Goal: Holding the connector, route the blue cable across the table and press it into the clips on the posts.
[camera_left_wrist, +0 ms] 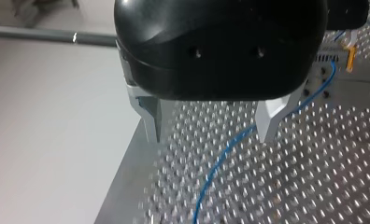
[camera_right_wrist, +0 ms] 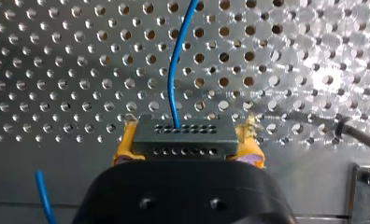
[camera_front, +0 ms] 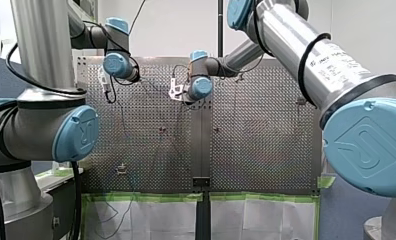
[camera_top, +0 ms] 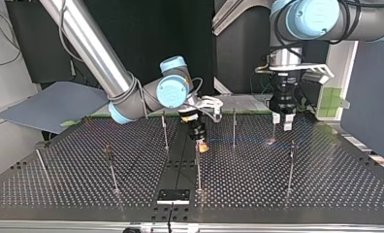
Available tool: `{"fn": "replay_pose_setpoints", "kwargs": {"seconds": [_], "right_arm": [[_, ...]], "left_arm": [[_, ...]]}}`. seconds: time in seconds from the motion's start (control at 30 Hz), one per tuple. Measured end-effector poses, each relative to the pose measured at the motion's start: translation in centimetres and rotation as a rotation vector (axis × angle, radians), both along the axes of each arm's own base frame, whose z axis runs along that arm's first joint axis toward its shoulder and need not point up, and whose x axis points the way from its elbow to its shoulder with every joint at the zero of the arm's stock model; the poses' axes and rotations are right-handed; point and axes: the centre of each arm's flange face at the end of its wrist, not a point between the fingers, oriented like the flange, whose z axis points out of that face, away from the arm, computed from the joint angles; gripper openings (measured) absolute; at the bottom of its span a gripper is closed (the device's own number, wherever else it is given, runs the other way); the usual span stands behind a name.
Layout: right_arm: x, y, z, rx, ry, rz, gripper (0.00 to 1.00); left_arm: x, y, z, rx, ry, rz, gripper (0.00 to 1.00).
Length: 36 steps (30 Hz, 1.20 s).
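In the right wrist view my right gripper (camera_right_wrist: 188, 137) is shut on a dark grey connector (camera_right_wrist: 183, 133), its yellow pads (camera_right_wrist: 124, 148) against both sides. A blue cable (camera_right_wrist: 176, 70) leaves the connector's face and runs ahead over the perforated table. The top view has this gripper (camera_top: 202, 144) low over the table's middle, beside a thin post (camera_top: 198, 167). My left gripper (camera_left_wrist: 211, 135) hangs open just above the table near its edge, with the blue cable (camera_left_wrist: 220, 161) lying on the plate under the gap between its fingers. It stands at the top view's right (camera_top: 281, 121).
Several thin upright posts stand on the table, among them one (camera_top: 165, 128) behind my right gripper, one (camera_top: 233, 127) between the grippers and one (camera_top: 290, 167) nearer the camera. A dark strip (camera_top: 178, 160) runs down the table's middle.
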Motion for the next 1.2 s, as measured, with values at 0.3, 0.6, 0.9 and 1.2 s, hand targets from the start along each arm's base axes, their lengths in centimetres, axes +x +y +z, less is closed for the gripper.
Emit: {"fn": "replay_pose_setpoints", "kwargs": {"seconds": [0.3, 0.6, 0.9, 1.2], "right_arm": [[-0.4, -0.6, 0.0, -0.001, 0.002, 0.001, 0.00], [-0.8, -1.3, 0.0, -0.005, 0.007, -0.005, 0.00], [-1.4, -2.0, 0.0, -0.006, 0.006, -0.015, 0.00], [-1.4, -2.1, 0.0, -0.006, 0.008, -0.013, 0.00]], "left_arm": [[2.1, -2.9, 0.9, 0.062, -0.065, -0.008, 1.00], [3.9, -6.1, 1.0, 0.123, -0.074, 0.003, 1.00], [4.2, -8.1, -3.1, 0.223, 0.051, 0.030, 1.00], [5.9, -6.8, -4.6, 0.246, 0.059, 0.123, 1.00]]}}
